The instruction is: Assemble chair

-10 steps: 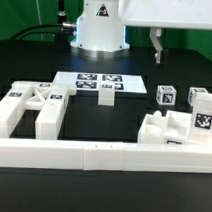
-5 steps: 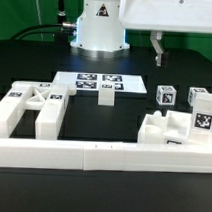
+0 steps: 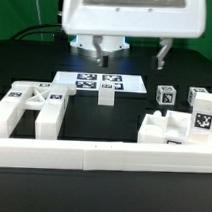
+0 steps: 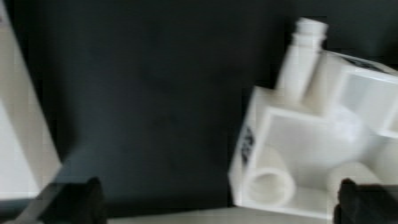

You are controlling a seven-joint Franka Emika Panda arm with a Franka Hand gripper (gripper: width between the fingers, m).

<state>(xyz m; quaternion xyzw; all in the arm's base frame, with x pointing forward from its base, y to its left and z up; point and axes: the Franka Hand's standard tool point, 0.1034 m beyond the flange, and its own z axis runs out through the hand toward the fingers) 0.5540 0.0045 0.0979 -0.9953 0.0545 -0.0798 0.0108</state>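
Note:
The chair lies in loose white tagged pieces on the black table. An X-braced frame point(image 3: 34, 103) sits at the exterior view's left. A cluster of slabs point(image 3: 178, 129) lies at the right, with two small cubes point(image 3: 165, 97) point(image 3: 200, 99) behind it. My gripper point(image 3: 129, 53) hangs high over the back of the table, open and holding nothing. In the wrist view, the gripper point(image 4: 219, 203) looks down on a blurred white chair piece point(image 4: 311, 120) with a round hole and a thin post. That piece lies far below, close to one fingertip point(image 4: 365, 198).
The marker board point(image 3: 95, 84) lies flat at the middle back. A long low white border wall point(image 3: 92, 153) runs along the front. The robot's base point(image 3: 102, 39) stands behind the board. A white strip point(image 4: 15, 100) shows at the wrist view's edge.
The hand has swung toward the exterior view's left and now fills the top middle of that view. The jaws stayed open. No piece on the table has moved.

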